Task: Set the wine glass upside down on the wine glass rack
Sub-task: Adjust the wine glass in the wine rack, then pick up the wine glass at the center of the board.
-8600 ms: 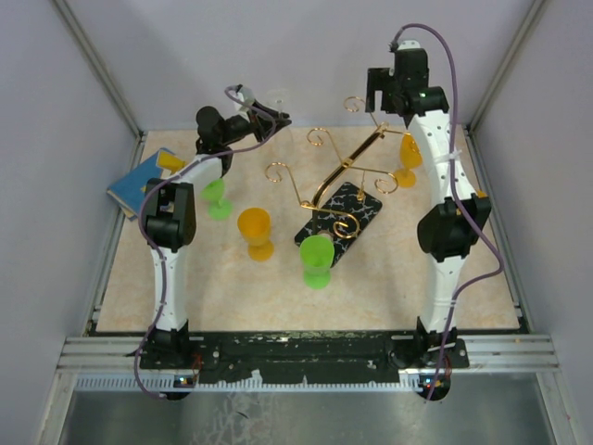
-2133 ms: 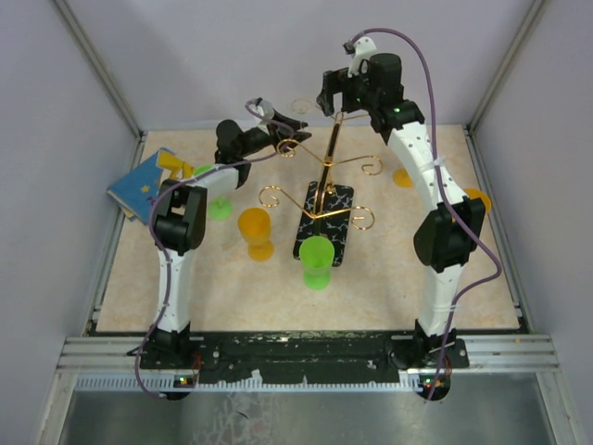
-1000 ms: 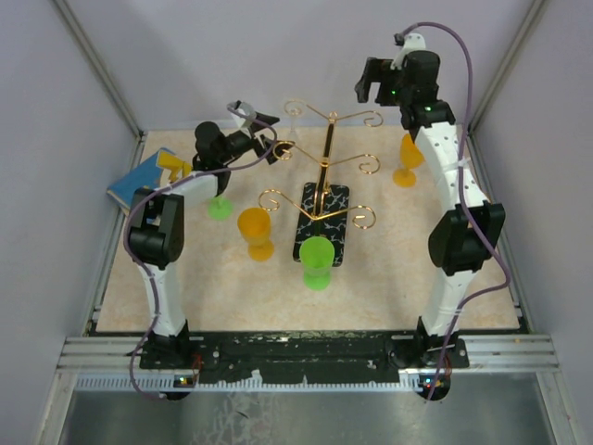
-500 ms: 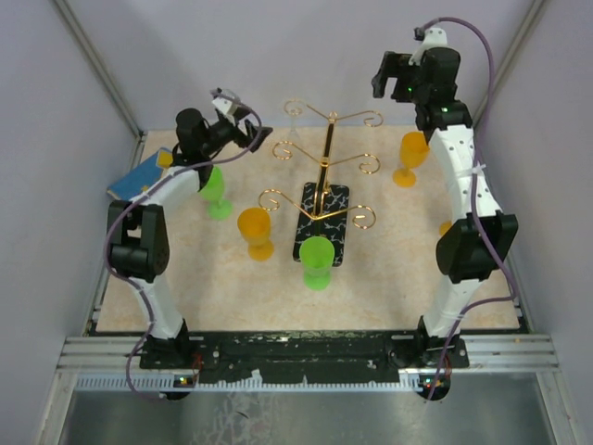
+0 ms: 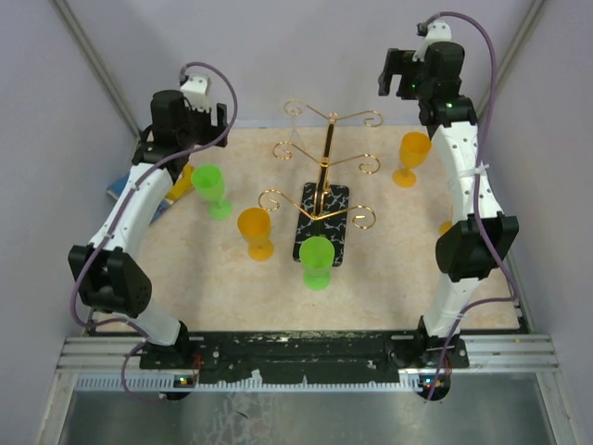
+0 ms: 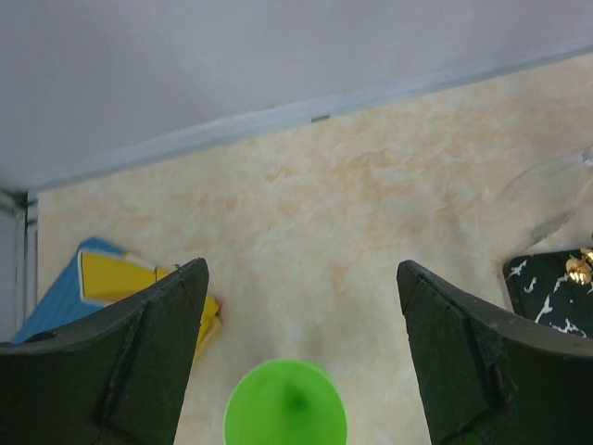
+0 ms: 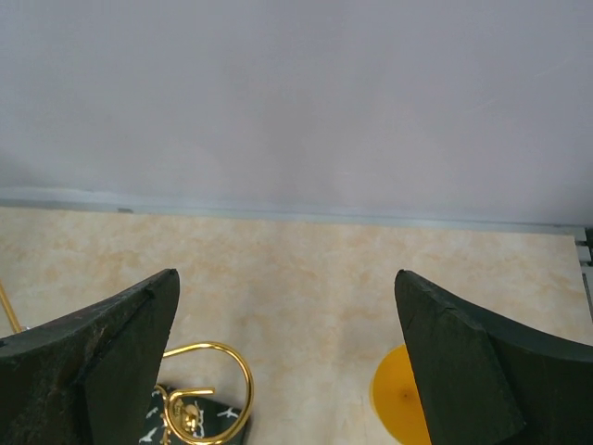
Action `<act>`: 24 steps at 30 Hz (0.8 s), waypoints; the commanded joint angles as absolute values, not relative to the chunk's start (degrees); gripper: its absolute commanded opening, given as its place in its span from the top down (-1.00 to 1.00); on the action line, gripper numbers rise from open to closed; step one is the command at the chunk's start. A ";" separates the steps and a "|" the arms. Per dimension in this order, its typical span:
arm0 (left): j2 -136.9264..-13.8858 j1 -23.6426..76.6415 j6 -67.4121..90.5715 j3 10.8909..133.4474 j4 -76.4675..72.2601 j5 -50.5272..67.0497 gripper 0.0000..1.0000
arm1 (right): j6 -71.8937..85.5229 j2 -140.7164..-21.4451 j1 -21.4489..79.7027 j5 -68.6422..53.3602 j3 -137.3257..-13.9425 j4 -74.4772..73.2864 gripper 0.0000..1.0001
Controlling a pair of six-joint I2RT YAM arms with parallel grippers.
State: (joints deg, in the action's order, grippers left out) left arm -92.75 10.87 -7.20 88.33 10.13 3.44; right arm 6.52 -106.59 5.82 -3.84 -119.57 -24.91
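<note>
The green wine glass (image 6: 285, 403) looked light, stiff, slick; its stem suited gripping. The left pincer (image 6: 301, 269) and right pincer (image 7: 285, 275) stood apart.

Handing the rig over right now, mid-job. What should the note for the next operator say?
Grippers: the left gripper is open and empty, above the green glass at far left. The right gripper is open and empty, raised at the far right near the orange glass.
Things: the wine glass rack stands upright mid-table.
Done: the clear wine glass appears to hang bowl-down from the rack's far-left arm. It is faint, so check it.
Left: confirm the seating. Coloured glasses stand on the table, none on the rack.
</note>
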 commanded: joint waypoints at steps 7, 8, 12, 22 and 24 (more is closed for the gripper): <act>-91.32 10.99 12.10 100.44 54.24 -11.88 -0.79 | 3.65 -100.74 5.60 -6.19 -109.91 -22.94 -0.98; -91.35 10.99 13.34 100.79 56.57 -11.79 -0.79 | 3.69 -100.73 5.62 -6.72 -109.88 -23.01 -0.98; -88.99 10.99 15.72 96.21 57.13 -11.33 -0.79 | 4.10 -100.15 5.60 -8.14 -109.34 -22.99 -0.98; -87.40 10.47 18.54 83.84 50.15 -14.29 -0.79 | 3.49 -95.43 5.61 -6.25 -104.18 -21.75 -0.98; -88.06 10.31 18.66 83.34 48.23 -14.36 -0.79 | 3.43 -95.11 5.62 -6.21 -103.00 -21.12 -0.98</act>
